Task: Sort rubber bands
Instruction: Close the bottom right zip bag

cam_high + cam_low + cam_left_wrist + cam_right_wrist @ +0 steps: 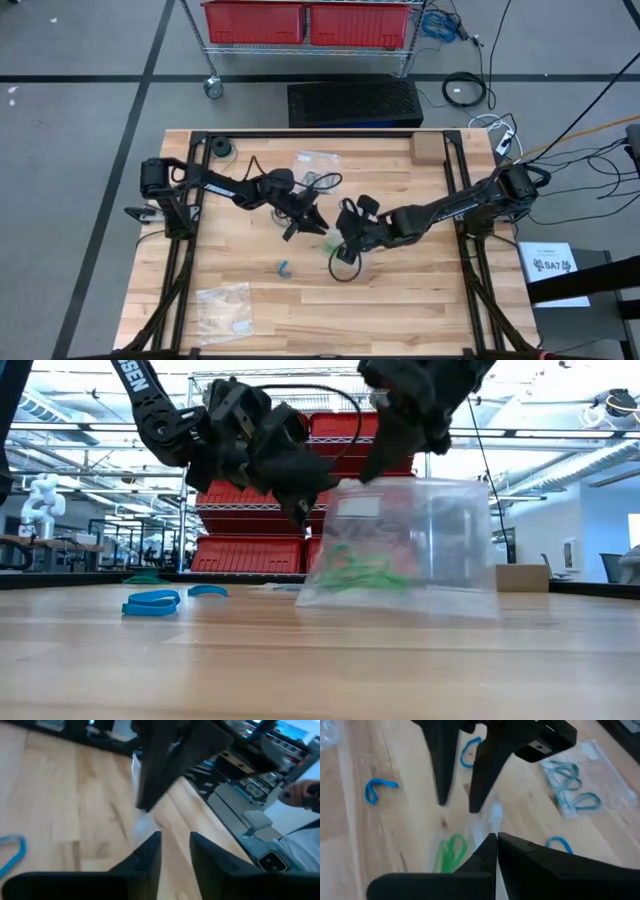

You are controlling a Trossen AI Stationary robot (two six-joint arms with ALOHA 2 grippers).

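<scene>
High view: both arms meeting over the middle of the wooden table (400, 290), left gripper (305, 222) just beside right gripper (345, 245). One blue rubber band (285, 268) loose on the wood nearer the front edge, a clear bag (225, 308) lying at the front left corner, another bag (318, 160) towards the back.

Low view: clear bag with green rubber bands (360, 572) hanging upright under the right gripper (400, 435), pinched at its top edge. Blue rubber bands (152, 601) flat on the wood off to one side.

Left wrist view: own fingers (150, 855) parted, nothing between them.

Right wrist view: own fingers (485, 855) pressed together on clear plastic, green bands (451, 851) close below; left gripper's fingers (440, 765) spread just beyond.
</scene>
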